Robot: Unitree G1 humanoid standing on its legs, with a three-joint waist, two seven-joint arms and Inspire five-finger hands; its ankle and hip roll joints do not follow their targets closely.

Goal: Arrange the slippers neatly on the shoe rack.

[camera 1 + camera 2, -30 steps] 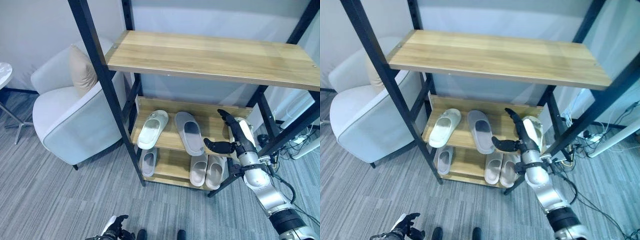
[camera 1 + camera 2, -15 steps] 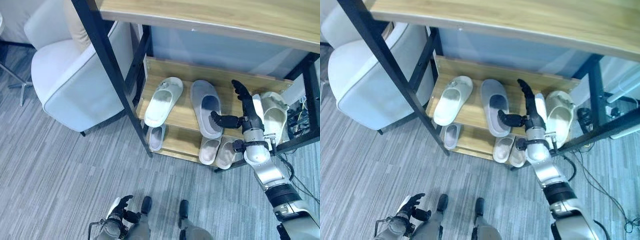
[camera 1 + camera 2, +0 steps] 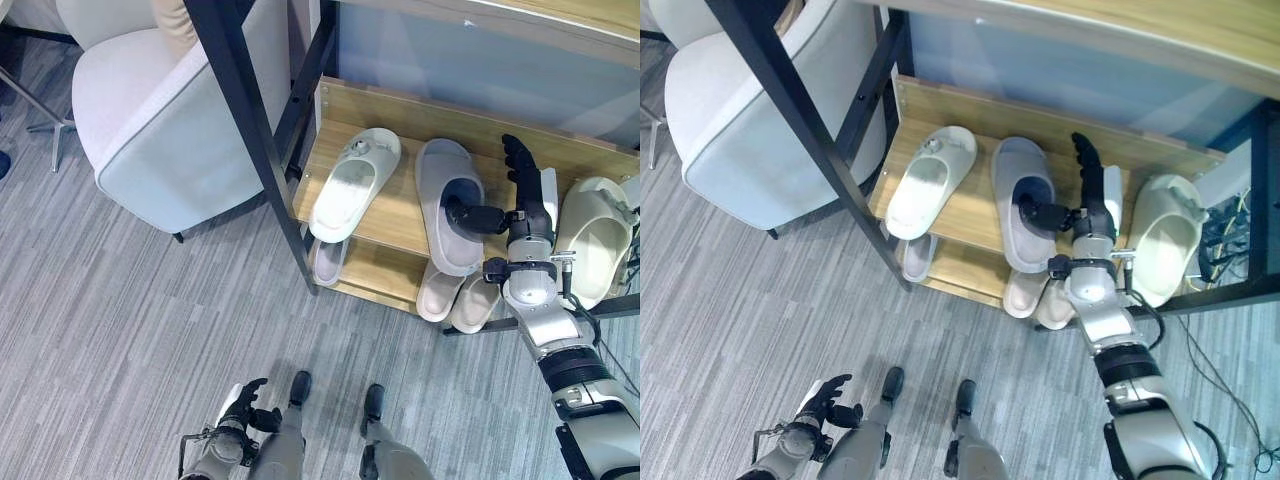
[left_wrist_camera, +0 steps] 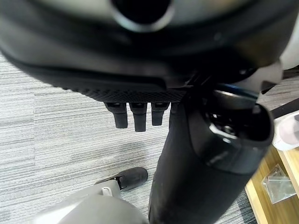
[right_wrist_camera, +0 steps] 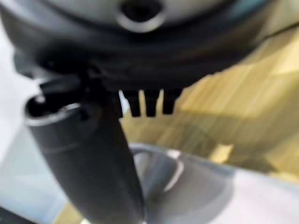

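On the shoe rack's middle shelf point(image 3: 392, 112) lie a white slipper point(image 3: 353, 187) on the left and a grey slipper point(image 3: 447, 207) beside it. My right hand point(image 3: 527, 203) stands open just right of the grey slipper. Its fingers are straight and its thumb point(image 5: 91, 154) reaches onto the grey slipper point(image 5: 187, 186) at its strap. A cream slipper point(image 3: 594, 240) lies tilted at the shelf's right end, right of that hand. Three more slippers point(image 3: 437, 294) sit on the bottom shelf. My left hand point(image 3: 242, 407) hangs low over the floor, fingers relaxed.
A black rack post point(image 3: 250, 140) slants down in front of the shelves' left end. A light armchair point(image 3: 165, 120) with a beige cushion stands left of the rack. Grey carpet point(image 3: 120, 330) lies in front.
The camera has tilted down and closer, bringing the cream slipper into view. My right hand has shifted left, so its thumb now rests on the grey slipper.
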